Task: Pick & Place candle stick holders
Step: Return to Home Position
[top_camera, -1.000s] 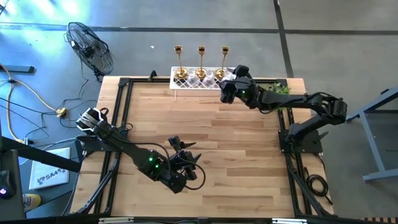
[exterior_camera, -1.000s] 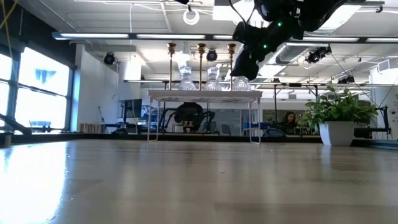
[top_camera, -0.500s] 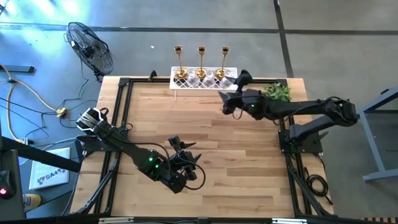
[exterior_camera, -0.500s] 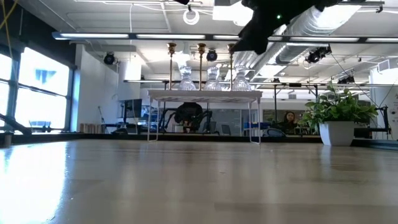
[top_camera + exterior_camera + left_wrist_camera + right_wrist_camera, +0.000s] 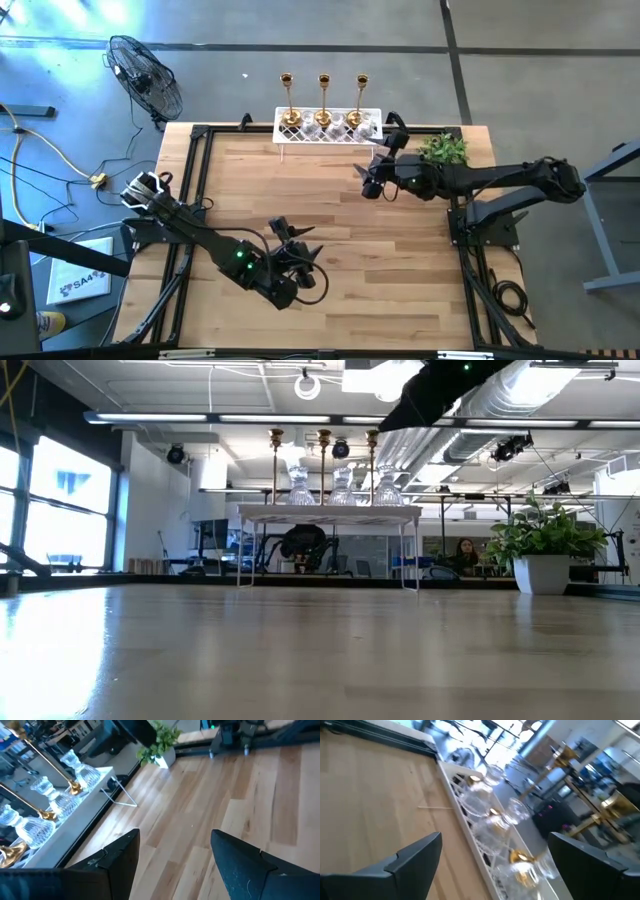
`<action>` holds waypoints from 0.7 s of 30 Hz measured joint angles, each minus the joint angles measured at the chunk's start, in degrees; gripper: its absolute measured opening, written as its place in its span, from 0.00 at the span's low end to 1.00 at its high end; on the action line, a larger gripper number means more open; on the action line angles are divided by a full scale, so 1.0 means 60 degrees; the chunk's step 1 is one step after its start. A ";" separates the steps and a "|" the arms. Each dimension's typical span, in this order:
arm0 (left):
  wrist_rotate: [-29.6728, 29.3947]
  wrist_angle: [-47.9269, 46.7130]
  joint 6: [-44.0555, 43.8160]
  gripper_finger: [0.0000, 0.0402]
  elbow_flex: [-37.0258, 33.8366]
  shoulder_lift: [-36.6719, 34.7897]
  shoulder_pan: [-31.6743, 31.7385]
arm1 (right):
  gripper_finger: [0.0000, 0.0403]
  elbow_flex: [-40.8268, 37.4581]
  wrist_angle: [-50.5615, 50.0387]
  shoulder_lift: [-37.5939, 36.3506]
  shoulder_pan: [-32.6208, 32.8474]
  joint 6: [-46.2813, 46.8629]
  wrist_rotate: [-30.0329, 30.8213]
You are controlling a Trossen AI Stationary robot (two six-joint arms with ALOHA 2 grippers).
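Three gold candle stick holders (image 5: 324, 95) and three clear glass ones (image 5: 343, 485) stand by their bases on a white rack (image 5: 328, 128) at the table's far edge; both kinds also show in the left wrist view (image 5: 55, 795). My right gripper (image 5: 370, 186) hovers open above the table just near of the rack's right end, pointing at the holders (image 5: 495, 820), with nothing between its fingers. My left gripper (image 5: 292, 232) waits open above the table's near middle, fingers apart (image 5: 175, 865) over bare wood.
A small green plant in a white pot (image 5: 445, 148) stands at the far right corner, beside the rack and close to my right arm. Black frame rails (image 5: 200, 135) run along the table's edges. A person (image 5: 466, 550) sits in the room beyond.
My right gripper has drawn back from the rack's right end toward the table's near edge, rising and rolling as it went. The right glass holder it stood at stays upright on the rack.
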 joint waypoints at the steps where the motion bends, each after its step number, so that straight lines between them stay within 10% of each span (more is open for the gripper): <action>1: -0.0011 0.0039 0.0021 0.59 0.0000 -0.0106 0.0000 | 0.89 0.0000 -0.0069 0.0000 0.0104 0.0150 0.0285; 14: -0.0559 -0.1111 0.0378 0.57 0.0007 -0.2340 0.0015 | 0.65 0.0406 -0.0680 0.0000 0.1471 -0.2705 0.5731; 21: -0.0428 -0.2277 0.0515 0.27 0.0018 -0.3407 0.0013 | 0.27 0.1058 -0.1016 -0.0145 0.1883 -0.4844 0.7302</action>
